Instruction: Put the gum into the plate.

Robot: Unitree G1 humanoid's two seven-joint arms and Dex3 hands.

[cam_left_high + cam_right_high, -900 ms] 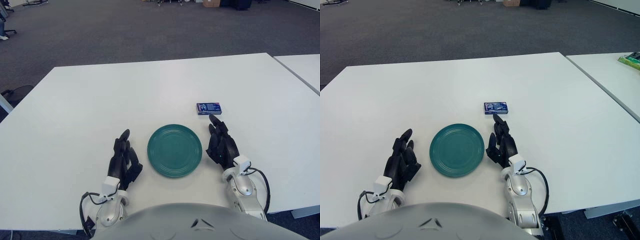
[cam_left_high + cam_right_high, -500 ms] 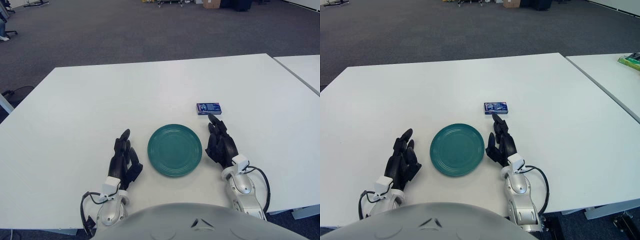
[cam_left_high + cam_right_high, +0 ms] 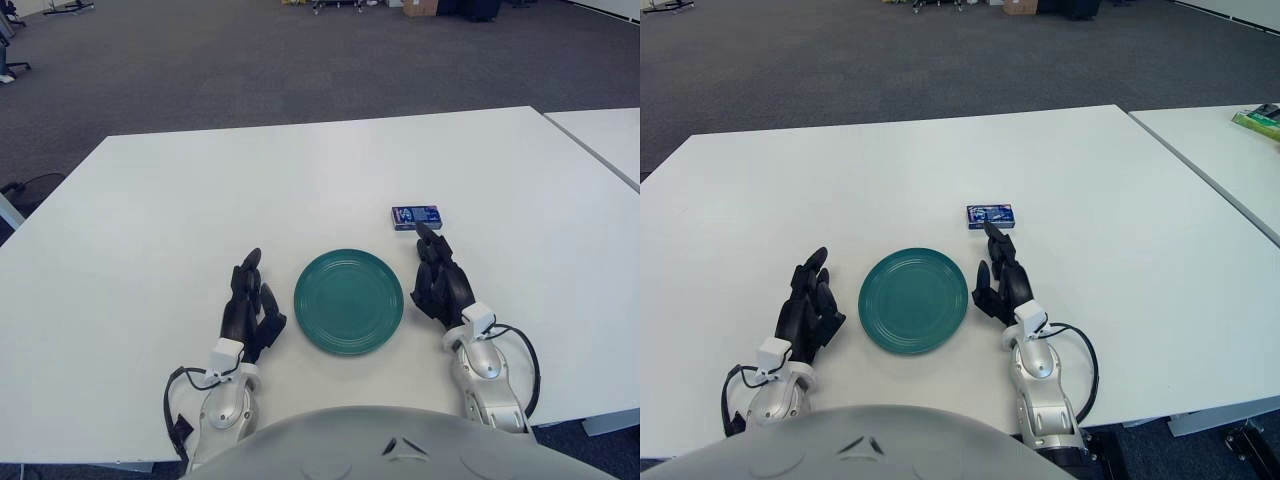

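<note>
The right hand [image 3: 441, 283] reaches fingers apart, empty, fingertips just short of the gum [image 3: 416, 216]; left hand [image 3: 250, 308] relaxed beside the plate [image 3: 349, 301].

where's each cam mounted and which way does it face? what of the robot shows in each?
Left eye view: on the head, aimed forward and down at the white table; shows left hand, right hand, both forearms, grey torso top at the bottom edge.
Right eye view: same head, slightly to the right, same aim; shows the same body parts, plus a neighbouring table.
Shared: green plate between the open hands, gum just beyond the right hand's fingertips, carpeted floor behind.
</note>
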